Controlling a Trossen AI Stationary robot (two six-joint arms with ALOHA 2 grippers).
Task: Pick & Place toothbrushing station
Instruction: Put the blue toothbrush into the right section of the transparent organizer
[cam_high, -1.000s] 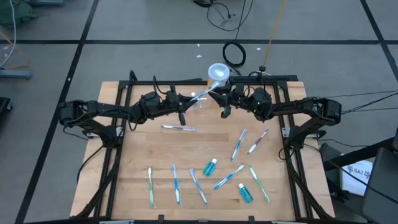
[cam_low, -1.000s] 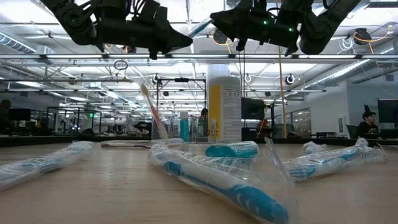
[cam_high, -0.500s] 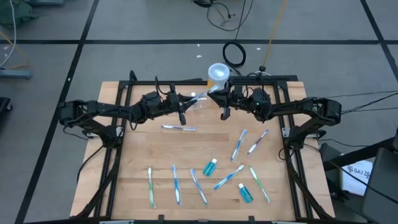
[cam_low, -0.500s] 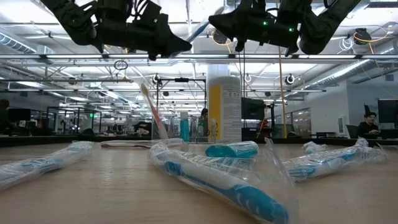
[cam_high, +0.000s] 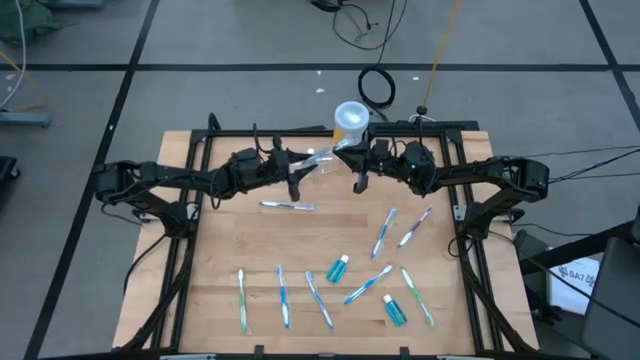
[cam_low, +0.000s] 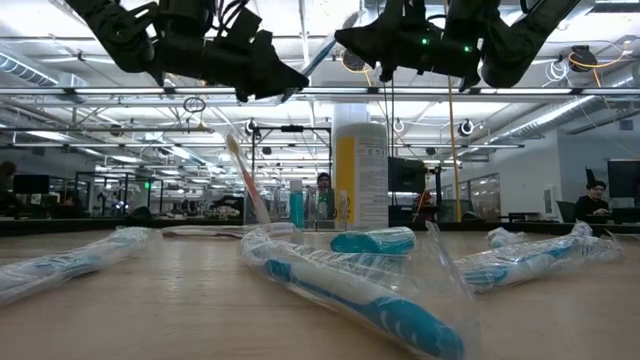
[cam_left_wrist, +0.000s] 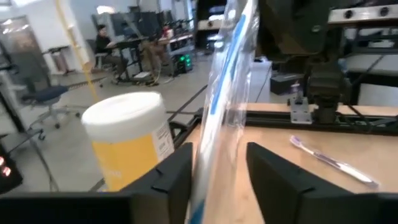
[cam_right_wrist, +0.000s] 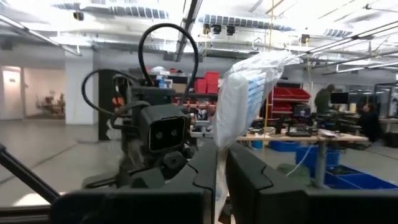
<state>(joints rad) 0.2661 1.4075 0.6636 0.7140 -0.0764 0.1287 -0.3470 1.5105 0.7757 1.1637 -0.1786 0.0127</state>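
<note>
Cup: the small clear cup (cam_high: 322, 167) stands on the wooden table (cam_high: 230, 230), near its far edge. It shows only faintly from above.
Cup and grippers: it is on the table, lower than both grippers and about between them. Neither one touches it.
Left gripper (cam_high: 301, 166): it is up in the air, just left of the cup. Its fingers (cam_left_wrist: 177, 177) stand apart, and a wrapped toothbrush (cam_left_wrist: 227, 93) passes between them.
Right gripper (cam_high: 351, 151): it is in the air, just right of the cup, closed on the other end of the same wrapped toothbrush.
Yellow container (cam_high: 350, 118): it has a white lid and stands near the cup, on the far side.
Other things: more wrapped toothbrushes (cam_high: 385, 232) and small blue tubes (cam_high: 338, 268) lie on the near half of the table, well apart from the cup.
</note>
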